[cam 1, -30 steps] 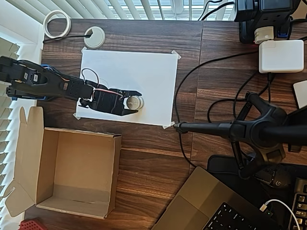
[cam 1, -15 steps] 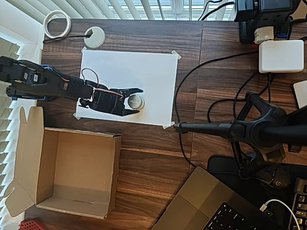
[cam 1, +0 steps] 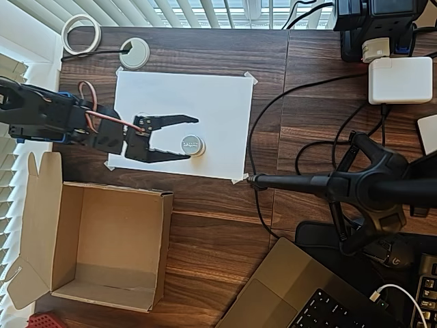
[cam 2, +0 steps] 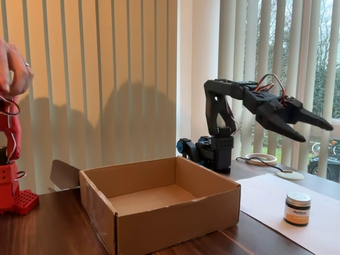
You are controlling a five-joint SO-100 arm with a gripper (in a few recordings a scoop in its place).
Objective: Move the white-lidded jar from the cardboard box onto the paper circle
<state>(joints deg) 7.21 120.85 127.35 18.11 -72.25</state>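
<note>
The white-lidded jar (cam 1: 191, 145) (cam 2: 297, 208) stands upright on the white sheet (cam 1: 198, 102) (cam 2: 260, 199), near its lower edge in the overhead view. I can faintly make out part of the paper circle's pencil outline on the sheet. My black gripper (cam 1: 194, 138) (cam 2: 317, 133) is open and holds nothing. The fixed view shows it well above the table, higher than the jar and apart from it. The cardboard box (cam 1: 102, 239) (cam 2: 159, 207) sits empty, below left of the sheet in the overhead view.
A white tape ring (cam 1: 80, 33) and a white disc (cam 1: 134, 52) lie beyond the sheet's top left corner. A black stand arm (cam 1: 328, 184), cables, a white charger (cam 1: 399, 80) and a laptop (cam 1: 287, 294) crowd the right side.
The gripper opened and let go of the jar, then rose. The jar stays where it was on the sheet.
</note>
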